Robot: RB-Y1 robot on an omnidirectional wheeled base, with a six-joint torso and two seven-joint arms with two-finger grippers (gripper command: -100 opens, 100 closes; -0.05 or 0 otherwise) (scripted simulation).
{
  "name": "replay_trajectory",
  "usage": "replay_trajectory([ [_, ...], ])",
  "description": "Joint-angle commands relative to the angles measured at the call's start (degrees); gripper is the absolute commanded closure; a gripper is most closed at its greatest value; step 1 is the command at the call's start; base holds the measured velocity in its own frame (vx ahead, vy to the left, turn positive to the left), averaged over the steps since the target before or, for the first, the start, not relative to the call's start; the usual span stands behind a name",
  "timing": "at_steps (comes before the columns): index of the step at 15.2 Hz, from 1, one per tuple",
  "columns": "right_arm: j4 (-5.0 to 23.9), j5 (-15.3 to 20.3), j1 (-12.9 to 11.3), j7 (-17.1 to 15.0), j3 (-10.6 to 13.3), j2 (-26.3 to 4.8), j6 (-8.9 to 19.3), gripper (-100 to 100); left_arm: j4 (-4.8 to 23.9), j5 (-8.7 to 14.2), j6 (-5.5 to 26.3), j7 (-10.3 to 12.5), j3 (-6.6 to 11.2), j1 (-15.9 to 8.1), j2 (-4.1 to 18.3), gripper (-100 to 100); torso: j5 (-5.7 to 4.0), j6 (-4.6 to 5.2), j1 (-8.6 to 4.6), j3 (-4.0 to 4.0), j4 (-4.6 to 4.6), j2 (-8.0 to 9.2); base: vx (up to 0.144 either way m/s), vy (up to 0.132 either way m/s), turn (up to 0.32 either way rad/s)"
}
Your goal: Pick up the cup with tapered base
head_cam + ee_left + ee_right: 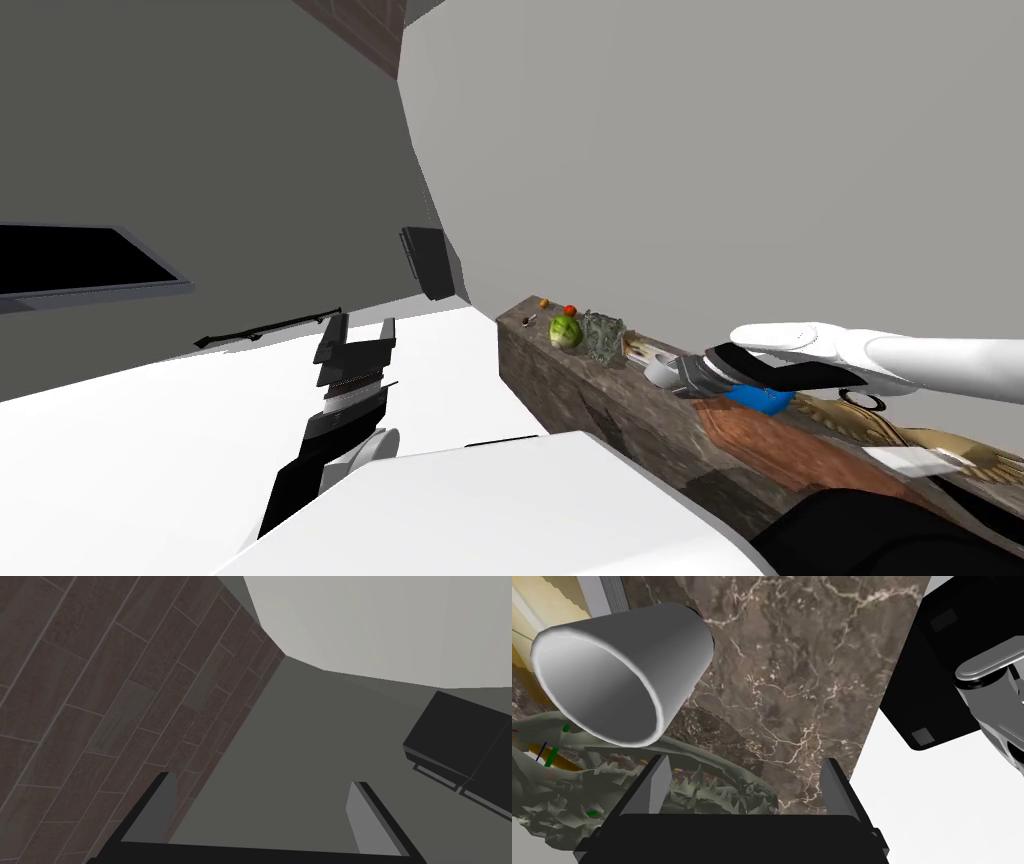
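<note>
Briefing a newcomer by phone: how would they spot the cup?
On the dark marble counter along the grey wall, by the right tool, stands a plain grey cup. Unlike the spiky grey-green object beside it, it is smooth and narrows to its base.

Right arm (900, 360) reaches in nearly straight and level; right gripper (744, 768) has its fingers spread (about a third of the wrist view apart). Left arm (310, 450) points forward, left gripper (362, 330) likewise spread.
</note>
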Motion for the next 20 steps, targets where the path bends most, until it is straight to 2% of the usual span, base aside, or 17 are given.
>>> replay_trajectory([
  [1, 0.18, -0.59, 0.23, -0.04, 1.80, -1.79, 0.08, -100, 0.00, 0.00, 0.00, 0.00, 0.00, 0.00, 0.00, 0, 0.00, 0.00, 0.00, 0.00, 0.00, 0.00, 0.134, -0.111, 0.109],
  [4, 0.31, 0.03, 2.90, -0.83, 5.42, -2.64, -1.16, -100, 0.00, 0.00, 0.00, 0.00, 0.00, 0.00, 0.00, 0, -0.02, -0.01, -0.06, -0.10, -0.04, -0.18, 0.186, -0.125, 0.158],
  [6, -0.06, 0.17, 3.95, -1.07, 6.68, -2.21, -1.65, -100, 0.00, 0.00, 0.00, 0.00, 0.00, 0.01, 0.00, 0, -0.07, 0.01, -0.17, -0.20, -0.09, -0.33, 0.195, -0.136, 0.134],
  [7, -0.06, 0.17, 3.95, -1.07, 6.68, -2.21, -1.65, -100, 0.00, 0.00, 0.00, 0.00, 0.01, 0.01, 0.00, 0, -0.07, 0.01, -0.14, -0.18, -0.08, -0.28, 0.098, -0.080, 0.039],
  [8, 0.33, 1.03, 4.14, -1.71, 5.30, -1.86, -1.72, -100, 0.00, 0.00, 0.00, 0.00, 0.00, 0.01, 0.00, 0, -0.04, 0.04, -0.02, -0.08, -0.04, -0.10, 0.042, -0.039, 0.006],
  [9, 1.18, 1.25, 4.43, -1.37, 5.97, 0.05, -0.82, -100, 0.00, 0.00, 0.00, 0.00, 0.00, 0.00, -0.01, 0, 0.00, 0.03, 0.15, 0.04, 0.01, 0.10, 0.003, -0.005, 0.138],
  [11, 1.85, 1.60, 4.69, -1.27, 6.24, 1.58, -0.03, -100, 0.00, 0.00, 0.00, 0.00, -0.02, -0.02, -0.02, 0, -0.06, -0.09, 0.33, 0.20, 0.08, 0.39, -0.035, 0.017, 0.162],
  [12, 1.69, 1.35, 4.51, -1.27, 6.02, 0.53, -1.00, -100, 0.00, 0.00, 0.00, 0.00, -0.02, -0.02, -0.02, 0, -0.09, -0.14, 0.33, 0.24, 0.09, 0.45, -0.033, 0.018, 0.064],
  [13, 1.85, 1.33, 4.53, -1.16, 6.10, 0.71, -0.89, 100, 0.00, 0.00, 0.00, 0.00, -0.01, -0.02, -0.02, 0, -0.09, -0.12, 0.30, 0.24, 0.10, 0.44, -0.011, 0.006, -0.001],
  [17, 1.75, 1.04, 4.53, -1.57, 6.12, 0.88, -1.22, 100, 0.00, 0.00, 0.00, 0.00, -0.01, -0.01, -0.01, 0, -0.12, -0.27, 0.21, 0.19, 0.05, 0.37, 0.000, 0.001, -0.011],
  [19, 0.51, 0.91, 4.16, -1.46, 5.71, -1.48, -1.60, 100, 0.00, 0.00, 0.00, 0.00, -0.01, 0.00, -0.01, 0, -0.06, -0.25, 0.20, 0.17, 0.05, 0.34, 0.019, -0.010, -0.155],
  [20, 1.29, 1.07, 4.31, -1.47, 5.70, -0.40, -1.55, 100, 0.00, 0.00, 0.00, 0.00, 0.00, 0.00, -0.01, 0, -0.05, -0.24, 0.18, 0.15, 0.04, 0.30, 0.020, -0.008, -0.072],
])
